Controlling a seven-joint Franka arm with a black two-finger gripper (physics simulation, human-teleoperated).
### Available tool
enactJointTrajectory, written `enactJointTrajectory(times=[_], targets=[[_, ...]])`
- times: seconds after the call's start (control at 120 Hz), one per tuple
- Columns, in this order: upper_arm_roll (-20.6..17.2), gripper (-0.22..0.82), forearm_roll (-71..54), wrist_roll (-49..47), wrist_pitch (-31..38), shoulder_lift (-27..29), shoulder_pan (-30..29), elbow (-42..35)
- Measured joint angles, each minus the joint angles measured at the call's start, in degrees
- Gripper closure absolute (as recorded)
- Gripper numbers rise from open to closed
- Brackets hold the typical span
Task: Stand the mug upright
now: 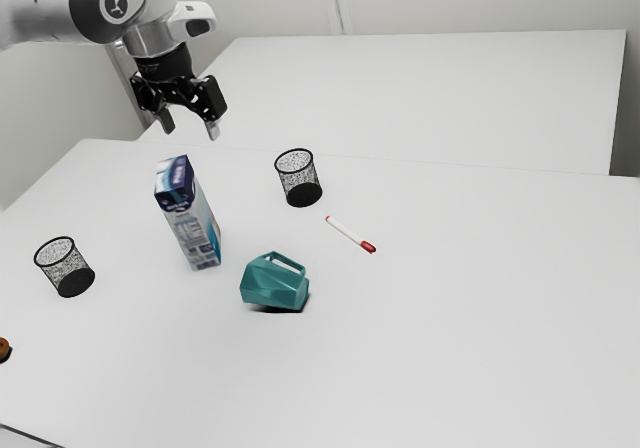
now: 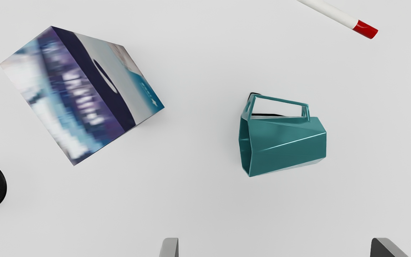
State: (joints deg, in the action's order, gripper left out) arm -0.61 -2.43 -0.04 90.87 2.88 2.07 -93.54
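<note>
High above the table's far-left part in the exterior view is the black gripper point(image 1: 190, 130), its two fingers apart and nothing between them. A teal faceted mug point(image 1: 275, 284) lies on its side on the table, well away from the gripper, handle up. The wrist view has the mug point(image 2: 284, 142) with its dark mouth facing the carton and its closed base turned away from it. Widely parted fingertips of the gripper point(image 2: 274, 246) stand at that view's bottom edge, the mug beyond them.
A tall carton point(image 1: 192, 213) stands beside the mug on the white table point(image 1: 450, 348). One mesh cup point(image 1: 299, 178) is behind, another mesh cup point(image 1: 65, 267) at the exterior view's left. A red-capped marker point(image 1: 350, 234) lies near the mug; a brown object point(image 1: 4, 349) sits at the left edge.
</note>
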Motion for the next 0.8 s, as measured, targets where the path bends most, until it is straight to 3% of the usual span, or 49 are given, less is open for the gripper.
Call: enactJointTrajectory(times=[0.3, 0.5, 0.8], targets=[[0.2, 0.02, 1.15, 0.05, 2.19, 4.18, -0.43, -7.09], [0.7, 0.02, 7.5, 1.53, 8.71, 7.84, -4.16, -18.41], [0.79, 0.02, 20.96, 10.21, 20.27, 8.37, -12.41, -31.65]])
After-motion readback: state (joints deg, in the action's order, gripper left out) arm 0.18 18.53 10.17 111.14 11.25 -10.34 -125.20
